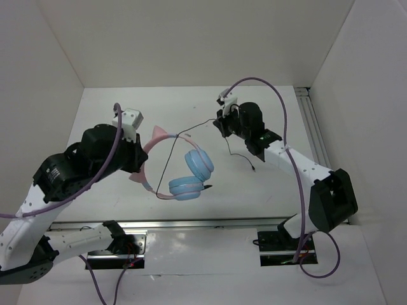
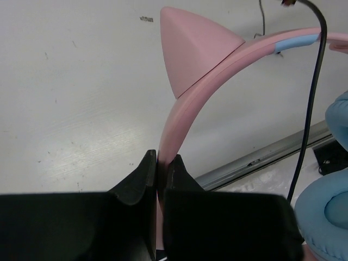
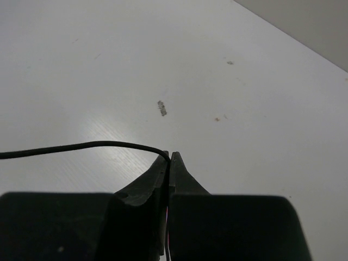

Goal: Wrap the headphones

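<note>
The small over-ear headphones (image 1: 198, 164), with a pink cat-eared headband and light-blue round cups, sit left of centre over the white tabletop (image 1: 267, 190). The left claw (image 2: 157, 160) is clamped on the crown of the band. The right claw (image 3: 169, 157) is closed tight on the thin black cord (image 1: 197, 126), pinching it off to the right. The wrap looks barely begun. One strand crosses the band's opening, while most of the cord spans free to the right claw, and a loose tail trails beyond it. The windings and tucking the end remain. The band's crown points left toward the left arm and the cups point right, so its long axis runs roughly left to right.
</note>
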`<state>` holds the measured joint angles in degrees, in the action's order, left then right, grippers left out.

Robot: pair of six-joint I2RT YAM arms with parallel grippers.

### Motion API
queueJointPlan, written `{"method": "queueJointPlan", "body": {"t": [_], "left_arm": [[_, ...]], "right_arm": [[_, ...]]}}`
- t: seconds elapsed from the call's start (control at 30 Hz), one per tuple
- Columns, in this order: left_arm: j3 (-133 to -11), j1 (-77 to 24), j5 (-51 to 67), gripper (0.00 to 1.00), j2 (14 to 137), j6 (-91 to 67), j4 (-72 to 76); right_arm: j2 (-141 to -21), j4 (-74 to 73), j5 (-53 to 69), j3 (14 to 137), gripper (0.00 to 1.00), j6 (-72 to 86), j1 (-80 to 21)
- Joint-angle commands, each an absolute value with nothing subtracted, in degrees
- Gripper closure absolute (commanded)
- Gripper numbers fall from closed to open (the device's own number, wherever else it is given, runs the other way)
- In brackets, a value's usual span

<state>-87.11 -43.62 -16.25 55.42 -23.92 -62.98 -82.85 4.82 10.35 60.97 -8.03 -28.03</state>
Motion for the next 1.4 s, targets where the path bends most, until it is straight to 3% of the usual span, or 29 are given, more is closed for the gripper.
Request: {"method": "queueJointPlan", "body": {"t": [0.0,0.17,0.33,0.53,0.8,0.9,1.03,1.1,1.17,1.37], "left_arm": [[-92.5,-43.9,-17.5,1.0,54.4,-30.2,-57.2],[-95.1,-43.9,-20.9,1.0,54.4,-34.4,-55.5],[-96.6,-43.9,-19.7,1.0,56.2,-36.7,-54.2],[-96.6,-43.9,-18.1,1.0,56.2,-39.8,-53.1],[-93.8,-43.9,-23.5,1.0,56.2,-42.1,-53.1],[-92.7,-43.9,-25.8,1.0,56.2,-42.8,-52.6],[-92.2,-41.7,-31.1,1.0,58.7,-44.6,-53.2],[-92.2,-39.7,-31.6,1.0,60.2,-44.6,-53.9],[-91.7,-34.9,-31.6,1.0,62.8,-44.6,-53.2],[-89.3,-25.7,-31.4,1.0,67.8,-44.6,-46.5]], "right_arm": [[-84.6,10.1,13.6,59.3,1.0,-5.9,-29.7],[-85.6,18.9,21.0,55.1,1.0,-0.1,-31.7],[-89.4,32.3,29.2,50.9,0.9,7.6,-31.7],[-103.5,48.9,35.8,50.0,0.8,16.3,-32.3],[-119.5,65.1,39.0,46.9,0.8,24.9,-32.3],[-121.7,67.9,39.0,46.4,0.89,25.7,-32.3],[-121.0,65.7,37.7,43.8,0.91,24.0,-32.3],[-119.4,65.0,36.1,41.3,0.99,24.0,-32.9],[-117.0,64.4,32.8,38.7,1.0,24.0,-34.3],[-100.3,53.7,18.8,30.6,1.0,23.8,-44.0]]}}
